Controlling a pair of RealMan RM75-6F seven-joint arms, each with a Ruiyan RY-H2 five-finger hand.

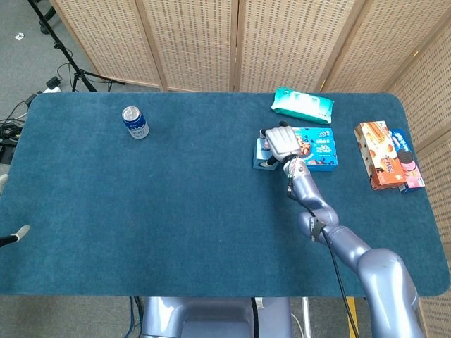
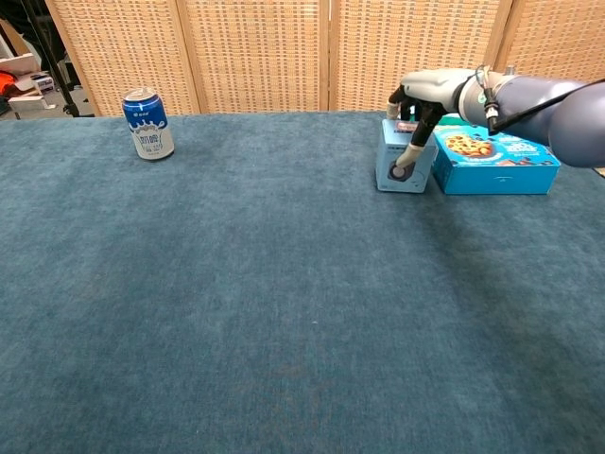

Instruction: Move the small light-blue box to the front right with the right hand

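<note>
The small light-blue box stands upright on the table, right beside the left end of a larger blue cookie box. My right hand lies over the small box's top. Its thumb reaches down the front face and touches it. The box still rests on the cloth. Only a grey tip of my left hand shows at the left edge of the head view.
A blue drink can stands at the far left. A teal wipes pack lies at the back. An orange snack box and a blue cookie pack lie near the right edge. Wicker screens stand behind the table.
</note>
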